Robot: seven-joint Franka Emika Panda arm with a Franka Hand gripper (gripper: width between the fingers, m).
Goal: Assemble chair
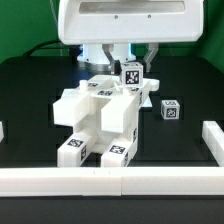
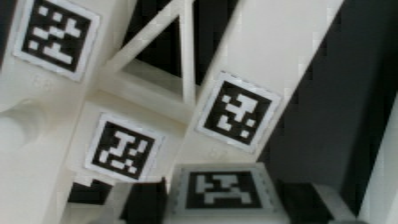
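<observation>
One small block [image 1: 132,72] is pinched in the gripper [image 1: 128,64]; the jaws are closed just as wide as the block and hold nothing else. The half-built chair [image 1: 100,112] sits in the middle, just beside the gripper, toward the exterior view's left and nearer the camera, its long side running back to front. So we think the block must go down and that way. The wrist view shows dark fingers [image 2: 135,205] hugging the block, close to the X-braced panel [image 2: 160,50]. Only the exterior view shows a second loose block [image 1: 171,110], well apart at its right.
</observation>
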